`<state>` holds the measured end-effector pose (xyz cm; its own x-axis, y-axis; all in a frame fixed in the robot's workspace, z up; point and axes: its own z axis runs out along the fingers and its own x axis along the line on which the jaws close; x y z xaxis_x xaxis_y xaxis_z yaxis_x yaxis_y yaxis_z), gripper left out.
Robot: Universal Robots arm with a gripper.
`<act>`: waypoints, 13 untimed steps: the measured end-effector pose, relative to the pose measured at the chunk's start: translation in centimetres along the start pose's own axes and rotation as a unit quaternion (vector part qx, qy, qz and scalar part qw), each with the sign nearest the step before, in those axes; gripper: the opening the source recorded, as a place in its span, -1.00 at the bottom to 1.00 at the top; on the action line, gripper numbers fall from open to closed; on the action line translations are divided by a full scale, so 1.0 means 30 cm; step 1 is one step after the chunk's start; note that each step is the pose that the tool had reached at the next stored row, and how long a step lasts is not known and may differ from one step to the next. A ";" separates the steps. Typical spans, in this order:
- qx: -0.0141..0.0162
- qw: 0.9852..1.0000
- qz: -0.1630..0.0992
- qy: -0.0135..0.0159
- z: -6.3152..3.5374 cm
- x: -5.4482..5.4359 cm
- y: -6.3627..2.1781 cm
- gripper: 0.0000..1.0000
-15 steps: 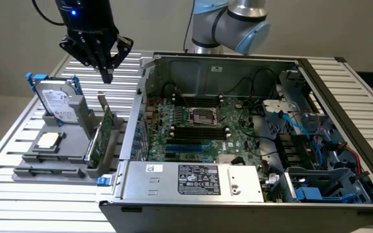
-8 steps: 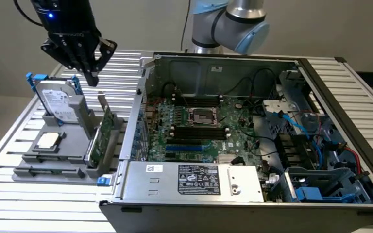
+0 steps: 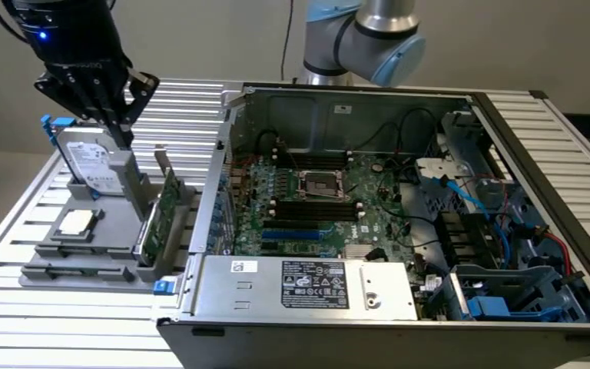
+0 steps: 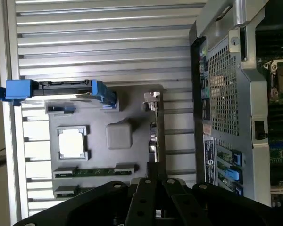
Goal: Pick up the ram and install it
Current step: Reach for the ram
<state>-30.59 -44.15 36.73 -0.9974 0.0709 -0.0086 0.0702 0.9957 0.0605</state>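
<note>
- The robot arm's black gripper [image 3: 123, 141] hangs over the far side of a grey holder [image 3: 105, 238] at the exterior view's left. Its jaws are pressed together and hold nothing.
- The fingertips [image 4: 155, 175] point down beside an upright hard drive [image 3: 95, 163] with blue brackets, standing at the holder's far end.
- The ram [image 4: 94, 172], a thin green stick, lies clipped in a slot at the holder's near end, well apart from the gripper and untouched.
- What appears to be a second stick [image 4: 71, 190] sits in the next slot nearer the camera; the gripper's body partly hides it in the wrist view.
- A square processor chip [image 3: 77, 223] rests in its pocket on the holder between the hard drive and the ram.
- A taller green expansion card [image 3: 162, 219] stands on edge along the holder's right side, next to the open computer case [image 3: 208, 192].
- Inside the case, the motherboard [image 3: 377, 223] lies exposed, with long black slots [image 3: 316, 207] near its middle.
- Holder and case sit side by side on a slatted metal table [image 3: 28, 338].
</note>
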 end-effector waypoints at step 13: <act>0.000 1.000 0.000 0.002 0.020 0.073 -0.087 -0.79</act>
<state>-32.93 -46.55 35.95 -0.9975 0.0703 -0.0052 0.0698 0.9957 0.0602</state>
